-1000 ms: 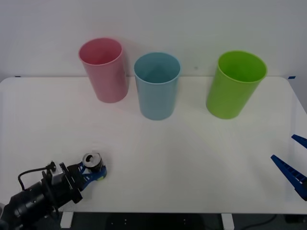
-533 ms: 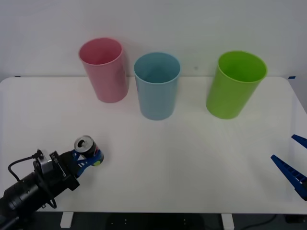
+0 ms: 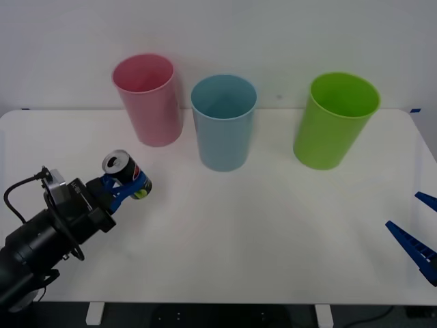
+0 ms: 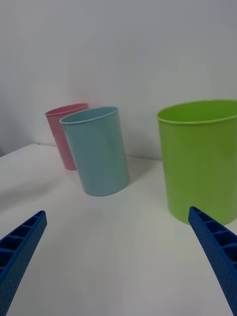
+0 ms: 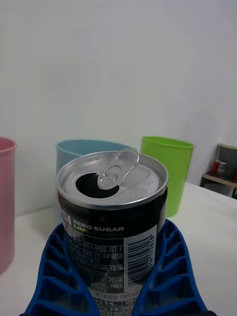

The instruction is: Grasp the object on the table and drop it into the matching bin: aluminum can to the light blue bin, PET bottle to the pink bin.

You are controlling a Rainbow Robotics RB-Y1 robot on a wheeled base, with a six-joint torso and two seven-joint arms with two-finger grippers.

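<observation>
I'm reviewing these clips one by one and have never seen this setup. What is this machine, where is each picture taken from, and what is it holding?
This is a two-armed robot at a wide white table. The front view looks down from above the arms; each of the other two comes from a camera on one wrist. The left gripper, with blue ribbed fingers, is shut on a small silver-topped, black aluminium can, held above the table. The right gripper waits open at the table's right edge. Standing at the back are a tall pink plastic bin, a pale blue one and a lime green one.
</observation>
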